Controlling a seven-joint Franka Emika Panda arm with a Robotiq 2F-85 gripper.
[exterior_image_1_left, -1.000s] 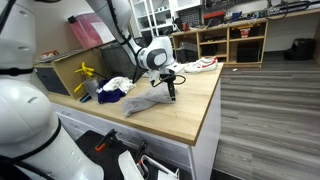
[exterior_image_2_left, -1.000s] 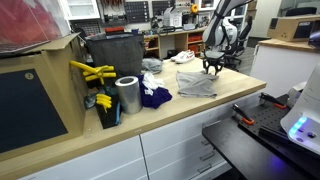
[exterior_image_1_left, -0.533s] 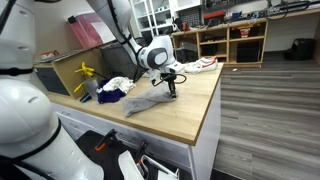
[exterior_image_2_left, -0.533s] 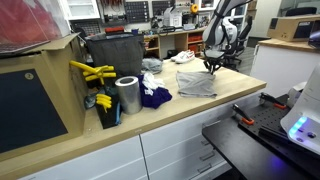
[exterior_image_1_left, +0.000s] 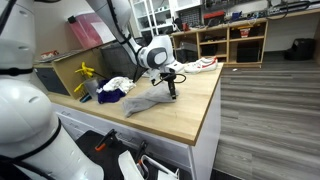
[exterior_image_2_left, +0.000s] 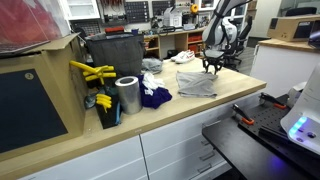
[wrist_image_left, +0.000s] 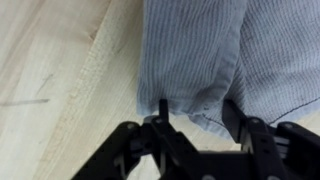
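A grey ribbed cloth (exterior_image_1_left: 148, 102) lies flat on the wooden countertop (exterior_image_1_left: 190, 112); it also shows in an exterior view (exterior_image_2_left: 197, 84) and fills the top of the wrist view (wrist_image_left: 200, 50). My gripper (exterior_image_1_left: 172, 92) (exterior_image_2_left: 211, 68) points down at the cloth's near edge. In the wrist view its two fingers (wrist_image_left: 197, 112) stand apart, open, with the folded hem of the cloth between them. The fingertips are at or just above the cloth; nothing is held.
A dark blue cloth (exterior_image_2_left: 153, 96), a white cloth (exterior_image_2_left: 152, 66), a metal can (exterior_image_2_left: 127, 95), yellow tools (exterior_image_2_left: 90, 72) and a dark bin (exterior_image_2_left: 115, 55) stand beyond the grey cloth. A white item (exterior_image_1_left: 203, 65) lies at the counter's far end. The counter edge (exterior_image_2_left: 225, 100) drops off nearby.
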